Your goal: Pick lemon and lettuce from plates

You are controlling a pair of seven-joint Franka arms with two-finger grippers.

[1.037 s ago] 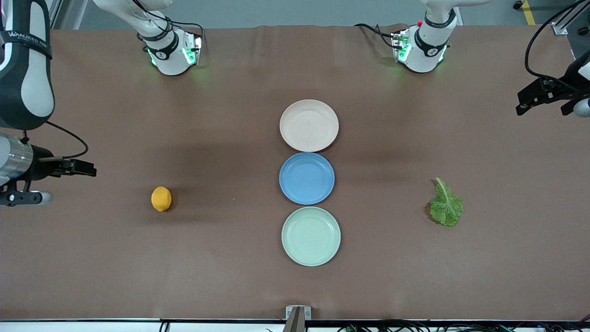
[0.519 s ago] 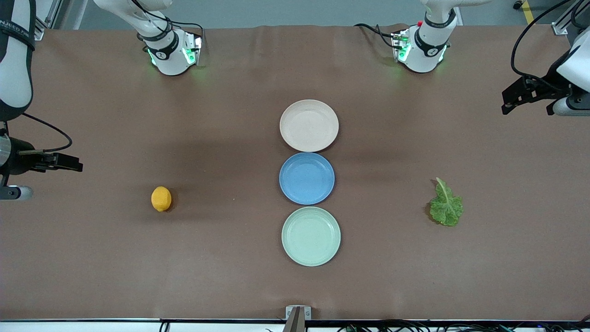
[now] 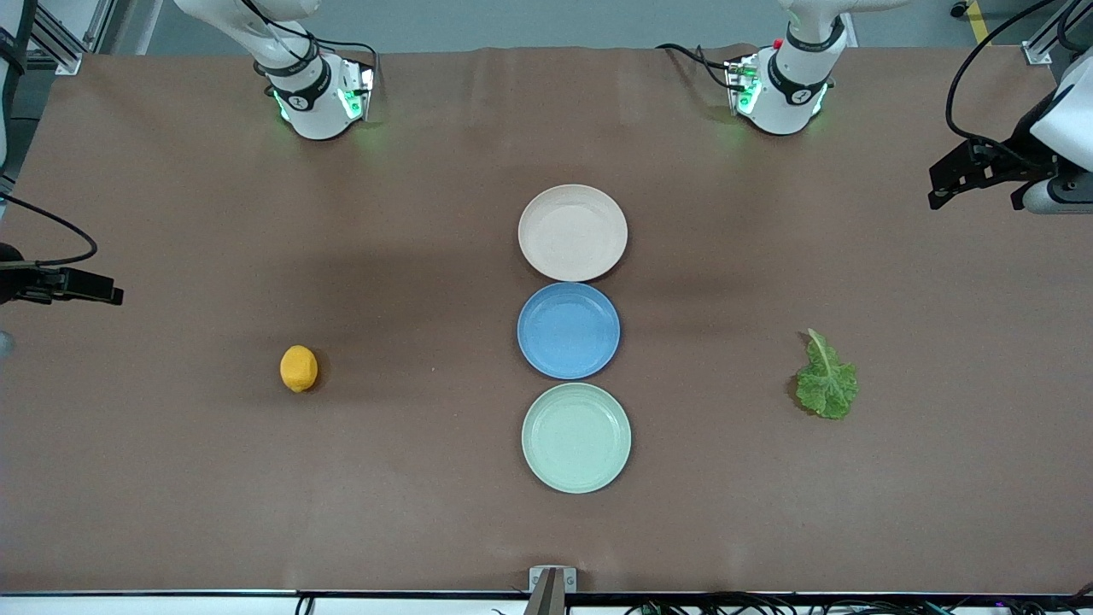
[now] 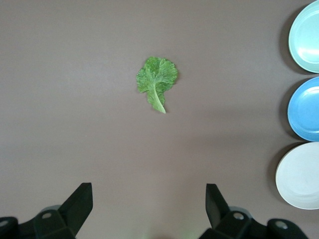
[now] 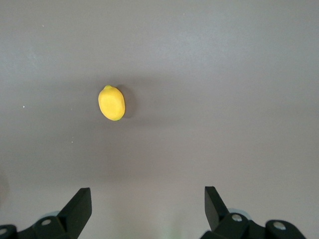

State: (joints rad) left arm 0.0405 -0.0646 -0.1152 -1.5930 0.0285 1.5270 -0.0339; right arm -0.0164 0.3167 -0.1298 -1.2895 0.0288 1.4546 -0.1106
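- A brown matte worktop [image 3: 256, 512] fills the scene, with three plates in a row down its middle: the beige-pink plate [image 3: 572, 232] nearest the arm bases, a blue plate [image 3: 569, 330] next, and the mint-green plate [image 3: 576, 437] nearest the front camera. All three are bare.
- The lemon [image 3: 299, 368] lies on the bare worktop toward the right arm's end, well apart from the plates. In the right wrist view the lemon [image 5: 111, 103] shows its long axis roughly in line with the camera's forward direction, nubbed end away.
- The right pincer [image 5: 148, 209] hangs high over the worktop's edge at its own end, fingers spread wide and holding nothing; the lemon lies ahead of it and a little to one side.
- The lettuce [image 3: 826, 380] lies flat on the worktop toward the left arm's end, stem pointing toward the arm bases.
- The left pincer [image 4: 149, 206] is likewise wide open and empty, with the lettuce [image 4: 157, 81] ahead of it, rib pointing back toward the pincer.
- Each arm is nearer its own item.
- No readable writing or brand shows.
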